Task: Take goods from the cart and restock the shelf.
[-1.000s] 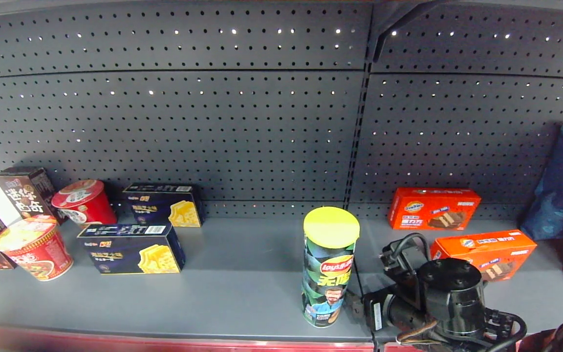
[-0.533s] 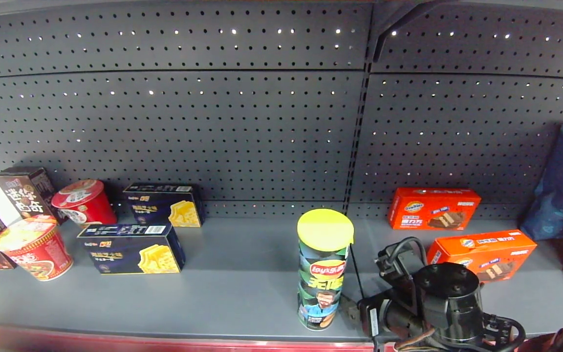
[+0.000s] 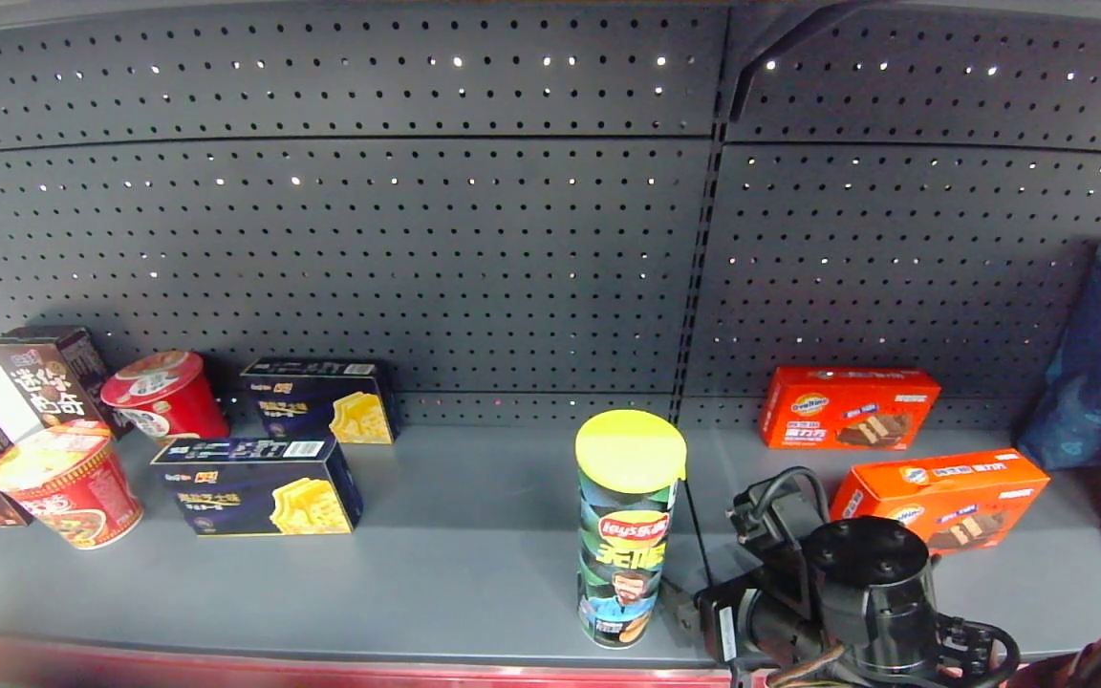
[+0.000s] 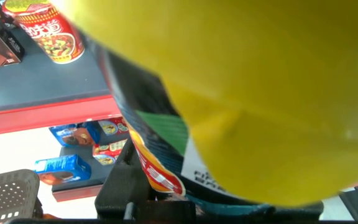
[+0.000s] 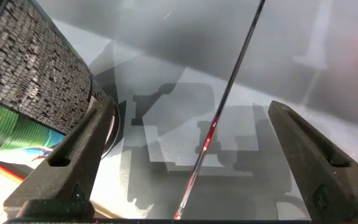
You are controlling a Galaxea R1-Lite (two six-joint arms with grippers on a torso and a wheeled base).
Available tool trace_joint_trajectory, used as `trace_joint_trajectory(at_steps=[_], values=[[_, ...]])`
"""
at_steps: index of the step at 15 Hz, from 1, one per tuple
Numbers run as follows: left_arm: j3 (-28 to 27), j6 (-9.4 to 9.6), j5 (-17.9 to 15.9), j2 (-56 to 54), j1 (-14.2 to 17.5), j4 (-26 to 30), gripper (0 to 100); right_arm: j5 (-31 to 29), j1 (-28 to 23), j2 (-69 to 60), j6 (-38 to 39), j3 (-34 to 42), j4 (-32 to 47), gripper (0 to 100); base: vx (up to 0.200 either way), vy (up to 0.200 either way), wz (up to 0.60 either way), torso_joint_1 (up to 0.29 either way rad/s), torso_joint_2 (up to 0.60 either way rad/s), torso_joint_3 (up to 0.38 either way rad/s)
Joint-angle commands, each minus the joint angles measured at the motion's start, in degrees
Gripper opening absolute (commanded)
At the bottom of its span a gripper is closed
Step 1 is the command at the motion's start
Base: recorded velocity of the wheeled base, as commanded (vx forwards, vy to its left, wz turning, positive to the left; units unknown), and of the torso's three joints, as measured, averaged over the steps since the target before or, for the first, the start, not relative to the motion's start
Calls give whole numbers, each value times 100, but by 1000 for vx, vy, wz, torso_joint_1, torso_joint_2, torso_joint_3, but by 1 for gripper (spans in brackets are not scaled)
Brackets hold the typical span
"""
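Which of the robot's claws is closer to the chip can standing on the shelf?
Right. The right gripper is open close beside the chip can. The left gripper holds a second can in front of the shelf edge, farther away.

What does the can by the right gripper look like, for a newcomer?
On the grey shelf, look at the front edge below the pegboard's vertical seam. The chip can stands upright there beside the right gripper: the only tall, yellow-lidded cylinder among low boxes and red cups.
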Motion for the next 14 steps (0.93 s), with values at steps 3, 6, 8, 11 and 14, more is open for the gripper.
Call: trace_joint_trajectory(at_steps=[3, 6, 8, 11, 14], values=[[3, 2, 4, -10, 1, 1, 0, -1, 40, 103, 0, -60, -11, 100, 0, 0, 0, 0, 0, 0], [-5, 2, 4, -10, 1, 1, 0, -10, 40, 94, 8, -52, -11, 100, 0, 0, 0, 0, 0, 0], [-58, 2, -5, -2, -8, 1, 0, -19, 14, -152, 17, 36, -20, 100, 0, 0, 0, 0, 0, 0], [-76, 11, -5, 7, -26, -26, 0, -10, -162, -1242, -123, 291, 68, 100, 0, 0, 0, 0, 0, 0], [144, 11, -23, -63, -35, -26, 0, 60, -285, -2200, -598, 933, 94, 100, 0, 0, 0, 0, 0, 0]])
